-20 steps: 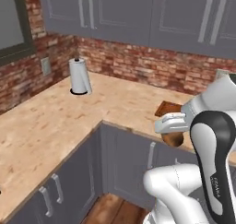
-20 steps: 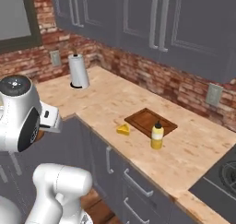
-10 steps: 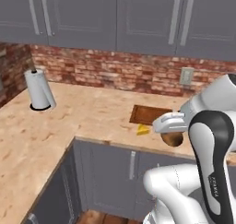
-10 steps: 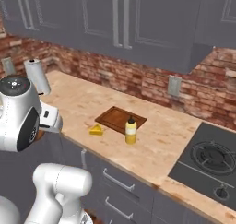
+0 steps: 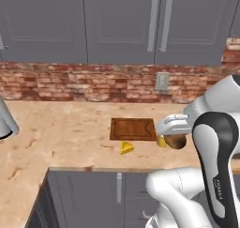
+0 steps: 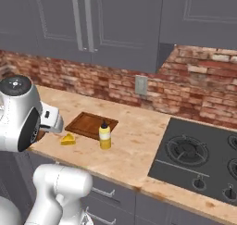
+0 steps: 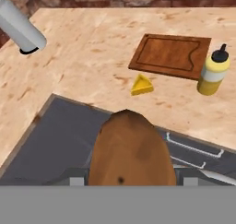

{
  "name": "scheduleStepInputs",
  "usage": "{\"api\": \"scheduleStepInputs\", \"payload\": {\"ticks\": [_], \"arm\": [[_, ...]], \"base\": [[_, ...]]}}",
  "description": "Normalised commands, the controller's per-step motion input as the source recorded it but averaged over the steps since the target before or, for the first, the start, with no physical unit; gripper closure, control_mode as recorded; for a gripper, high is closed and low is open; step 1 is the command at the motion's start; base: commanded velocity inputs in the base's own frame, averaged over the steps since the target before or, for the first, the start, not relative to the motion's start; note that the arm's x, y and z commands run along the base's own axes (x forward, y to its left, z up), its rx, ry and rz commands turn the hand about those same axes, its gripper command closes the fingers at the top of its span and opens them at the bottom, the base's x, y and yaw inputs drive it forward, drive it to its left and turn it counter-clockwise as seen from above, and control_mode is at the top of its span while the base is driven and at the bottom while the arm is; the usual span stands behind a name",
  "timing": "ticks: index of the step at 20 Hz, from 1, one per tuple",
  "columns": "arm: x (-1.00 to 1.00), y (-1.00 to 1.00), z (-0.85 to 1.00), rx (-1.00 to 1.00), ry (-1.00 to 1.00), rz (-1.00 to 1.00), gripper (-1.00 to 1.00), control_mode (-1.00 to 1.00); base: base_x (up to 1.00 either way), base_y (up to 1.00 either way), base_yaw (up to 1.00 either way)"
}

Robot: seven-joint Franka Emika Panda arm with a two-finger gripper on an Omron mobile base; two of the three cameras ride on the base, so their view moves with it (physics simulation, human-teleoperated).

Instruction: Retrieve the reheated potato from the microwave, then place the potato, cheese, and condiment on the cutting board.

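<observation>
Pincer (image 7: 126,184) was clamped on the potato (image 7: 130,149), held off the surface (image 7: 92,57) edge over the cabinet fronts. Board (image 7: 171,55) lay ahead and slightly right, bare, long axis across the view; cheese (image 7: 141,85) just before it, condiment (image 7: 213,71) at its right end.

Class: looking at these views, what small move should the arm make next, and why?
Probably carry the potato forward over the board. The hand grips it short of the counter edge, above the cabinet fronts, while the board lies bare, with cheese and bottle beside it.
</observation>
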Motion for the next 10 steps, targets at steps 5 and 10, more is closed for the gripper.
{"api": "scheduleStepInputs", "payload": {"ticks": [5, 10], "arm": [[0.0, 0.0, 0.0, 0.0, 0.0, 0.0, 1.0, 1.0], [0.0, 0.0, 0.0, 0.0, 0.0, 0.0, 1.0, 1.0]], "base": [[0.48, 0.33, -0.45], [0.39, 0.39, -0.39]]}}
